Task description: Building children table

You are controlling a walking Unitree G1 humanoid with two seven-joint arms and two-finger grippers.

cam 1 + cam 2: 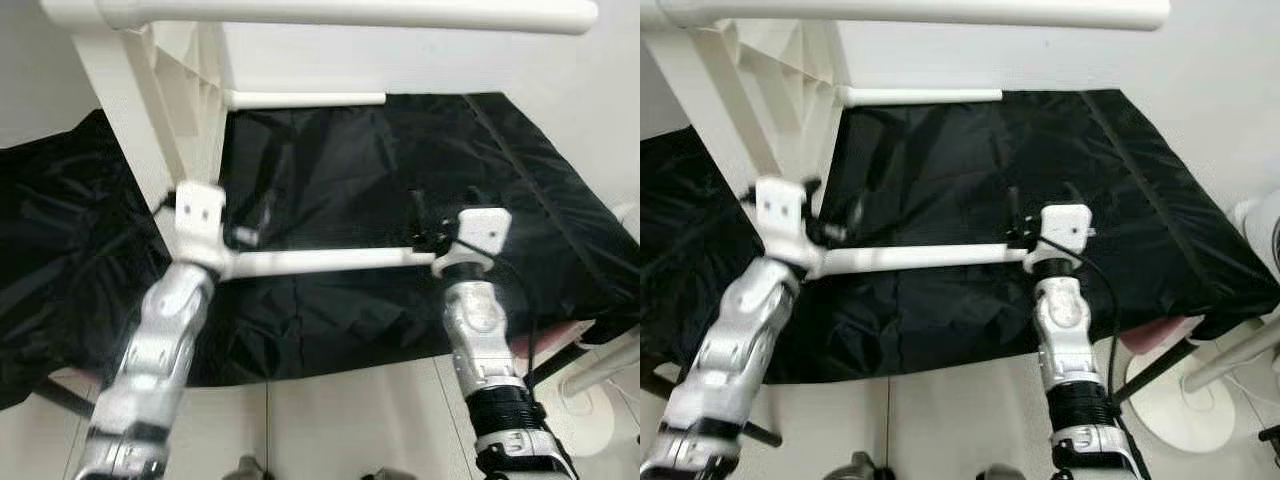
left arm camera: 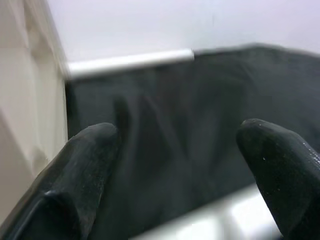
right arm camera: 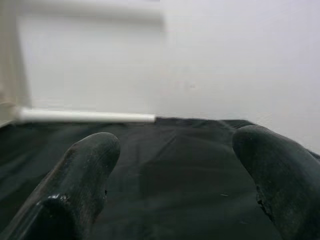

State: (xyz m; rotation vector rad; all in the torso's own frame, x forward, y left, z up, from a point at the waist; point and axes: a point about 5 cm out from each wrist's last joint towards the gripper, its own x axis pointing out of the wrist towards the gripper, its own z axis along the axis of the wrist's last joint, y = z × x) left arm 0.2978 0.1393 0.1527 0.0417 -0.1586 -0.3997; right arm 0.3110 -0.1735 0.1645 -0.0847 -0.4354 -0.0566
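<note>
Black crinkled sheeting covers the bench point(image 1: 560, 230) before us, against a pale wall. Across it lies a long white plastic tube point(image 1: 330, 260), one end at our left gripper point(image 1: 240, 238), the other at our right gripper point(image 1: 428, 238); a white ribbed table frame point(image 1: 160, 90) stands upper left. Both wrist views show our fingers point(image 2: 90, 170) spread, pinching nothing. We judge the tube light, stiff and slippery, best held near both ends.

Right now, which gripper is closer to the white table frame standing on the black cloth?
Left. The left gripper is right beside the white table frame, near its upright leg. The right gripper is farther away, over the black cloth.
</note>
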